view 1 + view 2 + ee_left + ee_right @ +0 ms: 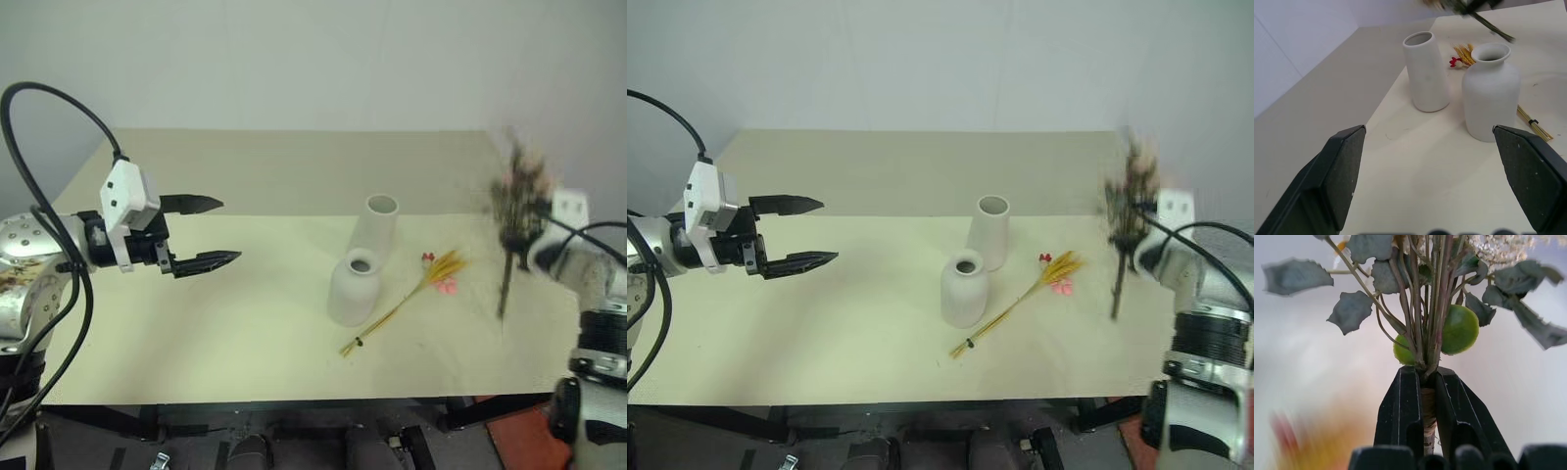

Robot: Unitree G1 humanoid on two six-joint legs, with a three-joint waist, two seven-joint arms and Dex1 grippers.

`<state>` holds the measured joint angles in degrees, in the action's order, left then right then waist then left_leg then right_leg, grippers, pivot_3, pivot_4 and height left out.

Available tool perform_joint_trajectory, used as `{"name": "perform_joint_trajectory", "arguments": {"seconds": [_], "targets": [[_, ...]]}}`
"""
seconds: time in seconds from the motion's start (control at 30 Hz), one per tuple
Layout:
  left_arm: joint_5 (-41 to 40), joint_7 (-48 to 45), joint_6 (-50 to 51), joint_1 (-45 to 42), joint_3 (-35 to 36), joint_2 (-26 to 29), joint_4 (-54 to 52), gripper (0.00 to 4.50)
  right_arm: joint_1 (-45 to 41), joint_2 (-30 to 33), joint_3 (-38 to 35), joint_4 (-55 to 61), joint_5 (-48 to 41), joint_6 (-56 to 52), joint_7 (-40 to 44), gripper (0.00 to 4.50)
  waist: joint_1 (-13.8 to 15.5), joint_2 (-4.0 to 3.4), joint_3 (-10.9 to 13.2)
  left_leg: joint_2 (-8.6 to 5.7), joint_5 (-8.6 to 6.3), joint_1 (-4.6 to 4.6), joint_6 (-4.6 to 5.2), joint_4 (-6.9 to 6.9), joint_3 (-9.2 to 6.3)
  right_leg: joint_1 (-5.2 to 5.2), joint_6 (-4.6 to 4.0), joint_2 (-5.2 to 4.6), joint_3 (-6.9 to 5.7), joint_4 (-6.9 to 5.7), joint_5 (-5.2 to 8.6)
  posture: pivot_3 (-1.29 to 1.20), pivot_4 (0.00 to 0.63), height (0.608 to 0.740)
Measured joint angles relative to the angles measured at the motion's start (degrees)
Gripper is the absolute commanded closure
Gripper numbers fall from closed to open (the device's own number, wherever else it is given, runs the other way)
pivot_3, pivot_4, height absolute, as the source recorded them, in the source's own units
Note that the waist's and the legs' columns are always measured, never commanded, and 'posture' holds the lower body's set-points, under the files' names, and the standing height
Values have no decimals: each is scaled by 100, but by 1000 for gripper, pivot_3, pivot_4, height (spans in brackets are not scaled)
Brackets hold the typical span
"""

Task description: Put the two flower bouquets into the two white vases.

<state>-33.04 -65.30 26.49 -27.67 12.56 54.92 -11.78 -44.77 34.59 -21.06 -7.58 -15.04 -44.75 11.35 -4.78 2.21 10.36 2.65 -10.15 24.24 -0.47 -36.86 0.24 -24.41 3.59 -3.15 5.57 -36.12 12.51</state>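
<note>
Pinched between the right gripper's black fingers is the stem bundle of the full bouquet, held upright, seemingly clear above the table. Left gripper hovers with fingers spread wide and empty. Beyond its tips stand the round-shouldered vase and tall vase, the wheat-stalk bunch lying just behind them.

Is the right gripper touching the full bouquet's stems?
Touching. The right wrist view shows the right gripper with both fingers clamped on the full bouquet at its bound stems.
</note>
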Motion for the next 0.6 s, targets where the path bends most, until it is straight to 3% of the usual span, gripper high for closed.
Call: {"name": "perform_joint_trajectory", "arguments": {"seconds": [0.07, 0.23, 0.37, 0.6], "targets": [[9, -1, -3, -88, -3, 2, 33, 0, -329, -558, -78, 434, -99, 930, -86, 4333, 3, 1, 0, 8, 0, 2, 0, 3, -7, 2, -4, 7, -6, 3, 0, 0, 150, 740], [17, -7, -5, -135, -10, 8, 56, 0, -600, -1719, -242, 705, -1026, 1859, 109, 4333, 62, 0, 0, 6, 0, 6, 0, 2, -4, 3, -42, 2, -7, 4, -22, 0, 150, 740], [16, -10, -2, -69, 15, 65, 47, 0, -769, -2052, -167, 569, -1199, 2424, 282, 4333, 107, -2, 2, 7, 0, 8, 0, 2, -5, 3, -45, -1, -13, 4, -23, 0, 150, 740], [-38, 66, 50, 173, 165, 118, -126, 0, -845, -2071, 78, 6, -1175, 2815, 518, 4333, 79, -4, 2, 10, 0, 5, 0, 3, -5, -2, -57, 3, -14, -4, -18, 0, 150, 740]]}}
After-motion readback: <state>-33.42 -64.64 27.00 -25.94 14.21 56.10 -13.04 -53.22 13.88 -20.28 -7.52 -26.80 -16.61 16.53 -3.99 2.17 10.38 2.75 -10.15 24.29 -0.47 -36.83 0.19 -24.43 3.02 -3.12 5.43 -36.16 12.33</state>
